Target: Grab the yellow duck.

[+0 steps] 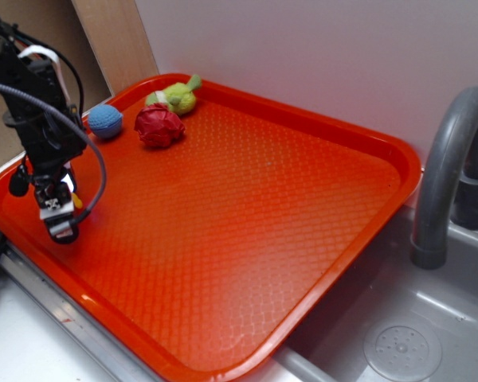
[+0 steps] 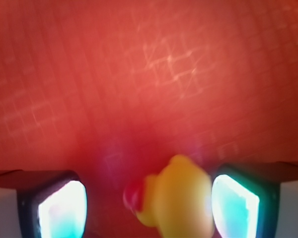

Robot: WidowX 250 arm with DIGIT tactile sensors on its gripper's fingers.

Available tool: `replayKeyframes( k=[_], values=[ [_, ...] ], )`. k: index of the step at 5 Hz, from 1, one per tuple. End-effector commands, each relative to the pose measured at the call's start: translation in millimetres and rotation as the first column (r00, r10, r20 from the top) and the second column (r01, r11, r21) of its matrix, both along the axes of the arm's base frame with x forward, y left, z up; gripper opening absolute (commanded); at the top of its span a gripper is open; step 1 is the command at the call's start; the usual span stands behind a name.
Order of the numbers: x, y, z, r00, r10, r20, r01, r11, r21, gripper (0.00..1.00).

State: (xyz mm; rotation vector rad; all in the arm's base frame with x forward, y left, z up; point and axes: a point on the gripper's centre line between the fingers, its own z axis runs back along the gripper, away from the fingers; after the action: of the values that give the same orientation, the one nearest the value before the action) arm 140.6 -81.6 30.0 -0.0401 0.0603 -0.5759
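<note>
The yellow duck (image 2: 181,198) lies on the orange tray (image 2: 149,74), blurred and very close, its red beak pointing left. It sits between the two pads of my gripper (image 2: 149,208). The duck is against the right pad (image 2: 236,203), and a gap separates its beak from the left pad (image 2: 64,210). The jaws stand open around it. In the exterior view my gripper (image 1: 60,213) is down at the tray's near left edge, and only a sliver of the yellow duck (image 1: 78,201) shows beside the fingers.
A blue ball (image 1: 105,120), a red crumpled toy (image 1: 159,126) and a yellow-green plush (image 1: 178,97) lie at the tray's (image 1: 303,199) far corner. A grey faucet (image 1: 446,175) and sink (image 1: 402,346) are to the right. A wall stands behind.
</note>
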Motion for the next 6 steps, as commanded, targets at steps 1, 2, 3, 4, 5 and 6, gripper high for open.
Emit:
replayKeyframes(
  k=[1, 2, 3, 4, 5, 6],
  values=[
    [2.2, -9.2, -11.6, 0.998, -0.058, -0.016, 0.059, 0.998, 0.009, 1.00],
    [1.4, -10.5, -10.8, 0.999, -0.043, -0.005, 0.043, 0.999, 0.005, 0.00],
    [1.0, -8.4, -3.1, 0.999, -0.037, 0.010, 0.037, 0.999, -0.003, 0.00],
    [2.8, -9.1, 17.8, 0.999, -0.026, 0.033, 0.025, 1.000, 0.005, 0.00],
    [24.4, -9.9, 67.8, 0.991, 0.067, 0.120, -0.063, 0.997, -0.033, 0.00],
    [45.6, -14.8, 118.1, 0.982, 0.144, 0.125, -0.139, 0.989, -0.051, 0.00]
  ],
)
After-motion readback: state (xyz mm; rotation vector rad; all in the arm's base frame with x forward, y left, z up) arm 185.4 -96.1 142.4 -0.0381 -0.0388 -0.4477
